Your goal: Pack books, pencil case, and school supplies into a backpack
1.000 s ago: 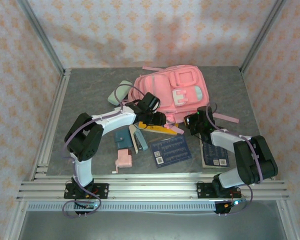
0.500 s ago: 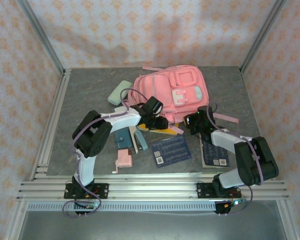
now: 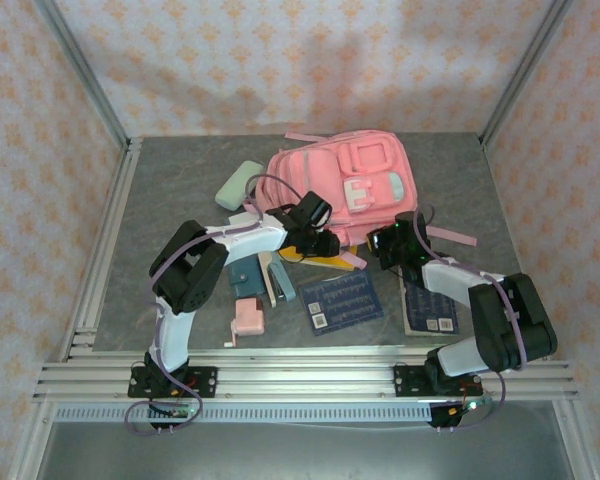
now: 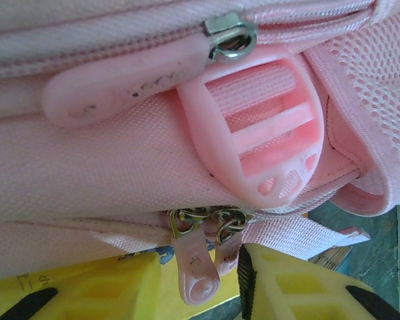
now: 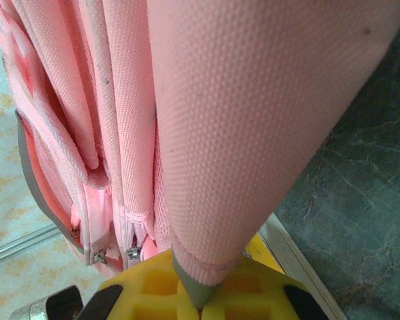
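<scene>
Both at backpack (image 3: pixel 340 180) near edge: L hand (image 4: pixel 203 293) part-open astride zip pulls (image 4: pixel 190 263), R hand (image 5: pixel 197 297) clamped on backpack fabric.

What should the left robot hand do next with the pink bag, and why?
Probably close the left gripper on the pink zipper pulls. They hang between its open fingers, and the right gripper pinches the backpack fabric, which should steady it.

The backpack (image 4: pixel 87 180) is matt pink woven cloth, with open mesh (image 4: pixel 380 100) at one side. Its zipper pull (image 4: pixel 120 83) is probably soft rubbery plastic (scuffed with dark specks). The slider (image 4: pixel 230 33) is bright metal and the buckle (image 4: pixel 260 127) smooth, faintly glossy plastic. The strap (image 5: pixel 253 120) is coarse weave, and the table (image 5: pixel 347 200) is matt and stone-patterned.
</scene>
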`<action>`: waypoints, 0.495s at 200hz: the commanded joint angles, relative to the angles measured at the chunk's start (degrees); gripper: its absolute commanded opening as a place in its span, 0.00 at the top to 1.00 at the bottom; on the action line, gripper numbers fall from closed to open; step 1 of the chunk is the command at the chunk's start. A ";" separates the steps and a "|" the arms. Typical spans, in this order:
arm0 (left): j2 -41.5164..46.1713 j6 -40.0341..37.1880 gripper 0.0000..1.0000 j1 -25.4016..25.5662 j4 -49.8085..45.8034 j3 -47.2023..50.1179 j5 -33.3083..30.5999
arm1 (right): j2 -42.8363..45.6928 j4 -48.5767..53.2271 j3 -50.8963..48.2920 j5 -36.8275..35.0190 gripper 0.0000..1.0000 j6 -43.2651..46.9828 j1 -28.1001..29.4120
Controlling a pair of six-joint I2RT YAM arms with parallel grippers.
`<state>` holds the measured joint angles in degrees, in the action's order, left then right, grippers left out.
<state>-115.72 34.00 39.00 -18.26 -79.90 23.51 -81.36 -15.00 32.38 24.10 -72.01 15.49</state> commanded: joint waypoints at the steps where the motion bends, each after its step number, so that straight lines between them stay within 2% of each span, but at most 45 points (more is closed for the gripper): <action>1: -0.13 -0.86 0.68 -0.05 -1.27 -0.65 -2.10 | 1.46 -3.19 0.93 0.95 1.00 -0.17 0.35; 49: -0.38 -1.13 0.75 -0.07 -1.25 -0.52 -2.23 | 1.54 -3.83 0.27 0.92 1.00 -0.22 0.35; 99: 0.57 -1.56 0.86 -0.40 -1.07 0.31 -2.33 | 1.77 -3.03 -0.12 0.52 1.00 0.70 0.38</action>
<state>-115.72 33.71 38.98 -18.41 -79.90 23.16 -81.36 -15.03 32.36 24.25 -71.96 15.49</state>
